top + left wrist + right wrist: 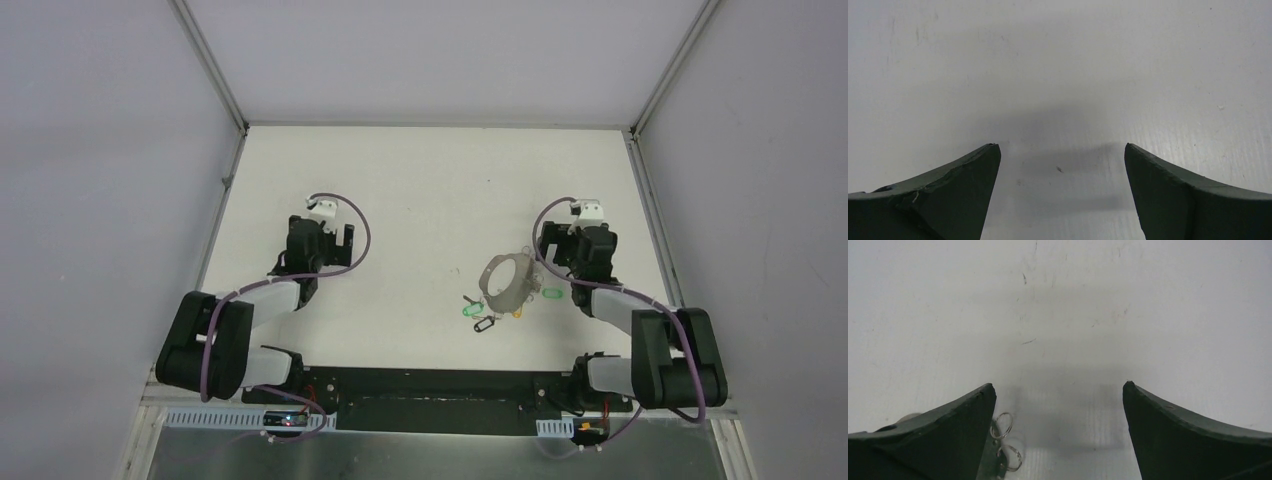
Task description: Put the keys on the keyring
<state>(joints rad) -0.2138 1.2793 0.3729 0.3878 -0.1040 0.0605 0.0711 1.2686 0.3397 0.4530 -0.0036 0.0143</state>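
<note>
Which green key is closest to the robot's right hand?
The green key lying right of the keyring, beside the right gripper. The other green key lies left of the ring, farther off.

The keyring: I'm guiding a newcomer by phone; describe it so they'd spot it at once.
On the white table, look right of centre, just left of the right arm. The keyring is the broad, flat grey piece with a large oval hole, far bigger than the small black tag and coloured pieces at its near edge.

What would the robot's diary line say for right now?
left fingers open, nothing held | right fingers open, near keyring | green key lying beside keyring
</note>
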